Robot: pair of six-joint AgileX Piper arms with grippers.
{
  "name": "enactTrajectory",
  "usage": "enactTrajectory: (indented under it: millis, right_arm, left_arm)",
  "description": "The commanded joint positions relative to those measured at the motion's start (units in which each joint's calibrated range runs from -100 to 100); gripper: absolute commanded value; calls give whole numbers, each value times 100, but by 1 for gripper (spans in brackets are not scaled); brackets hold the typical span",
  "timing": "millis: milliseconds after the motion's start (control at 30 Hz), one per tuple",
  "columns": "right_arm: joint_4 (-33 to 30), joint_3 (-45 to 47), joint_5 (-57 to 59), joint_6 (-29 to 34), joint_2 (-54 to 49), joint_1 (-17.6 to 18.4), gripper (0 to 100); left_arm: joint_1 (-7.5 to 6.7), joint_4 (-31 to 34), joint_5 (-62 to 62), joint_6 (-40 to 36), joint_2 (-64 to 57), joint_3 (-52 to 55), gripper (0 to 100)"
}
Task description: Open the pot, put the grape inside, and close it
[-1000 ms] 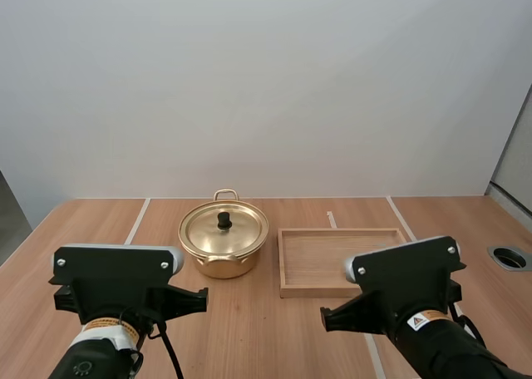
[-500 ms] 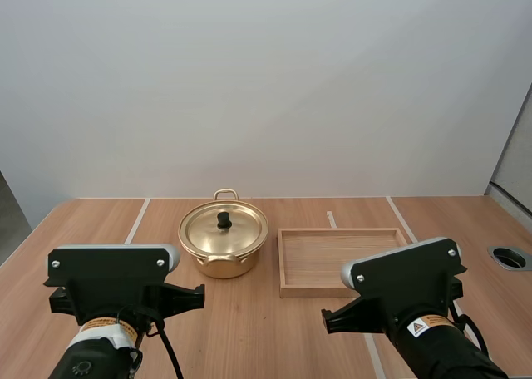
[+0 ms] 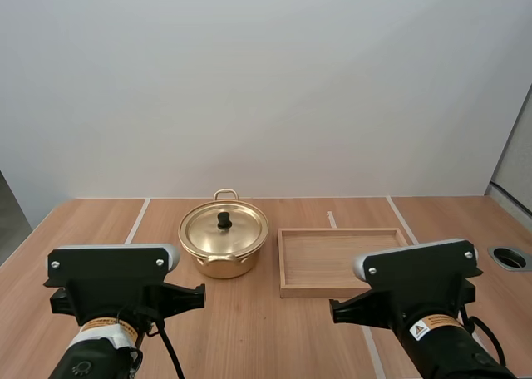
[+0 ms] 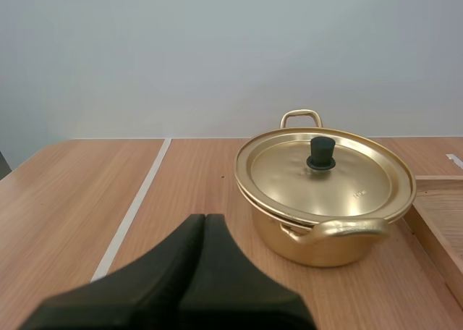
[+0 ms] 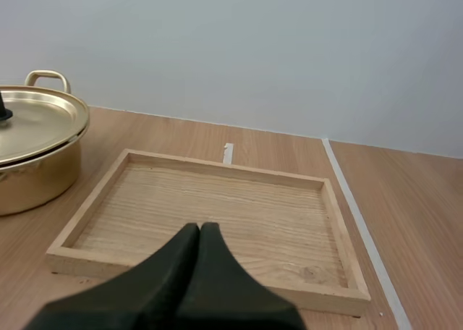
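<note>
**Both grippers closed and empty; pot lidded, beside the tray**

We read the left gripper point(image 4: 205, 217) as fully closed: its two fingers lie together as one dark wedge with nothing between them. The right gripper point(image 5: 200, 226) looks the same, with its tips meeting and nothing held.

Hidden or cut off:
- The lid point(image 4: 325, 176) sits squarely on the pot point(image 4: 318, 244), so we cannot see inside it.
- In the right wrist view the pot runs out of frame, showing part of the lid and one loop handle point(image 5: 45, 77).
- The right gripper's wedge covers the middle of the near rim of the tray point(image 5: 210, 200).
- In the left wrist view we see only a sliver of the tray's edge, next to the pot.
- In the high view the right arm point(image 3: 416, 283) hides the tray's near right corner, and the left arm point(image 3: 112, 279) covers the table point(image 3: 91, 221) below it.

Positions:
- The pot stands upright on the table, ahead of the left gripper and off to its right, well apart from the tips.
- The lid's black knob point(image 4: 321, 153) stands at its centre.
- The tray lies flat just ahead of the right gripper's tips.
- Pot and tray sit just beside each other, the pot on the left, with a narrow strip of table between them.
</note>
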Motion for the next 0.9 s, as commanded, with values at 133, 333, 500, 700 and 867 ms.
enactTrajectory:
  millis: [133, 333, 500, 700, 867]
  right_arm:
    - [-392, 0, 258, 488, -61, 6, 0]
    - [-392, 0, 273, 488, -61, 6, 0]
    - [-392, 0, 293, 593, -61, 6, 0]
    - [-392, 0, 293, 713, -61, 6, 0]
    - [-380, 0, 275, 712, -61, 6, 0]
  left_arm:
    - [19, -112, -83, -55, -40, 13, 0]
    - [19, -112, -83, -55, -40, 13, 0]
    - [19, -112, -83, -55, -40, 13, 0]
    - [19, -112, -83, -55, -40, 13, 0]
    - [19, -112, -83, -55, -40, 13, 0]
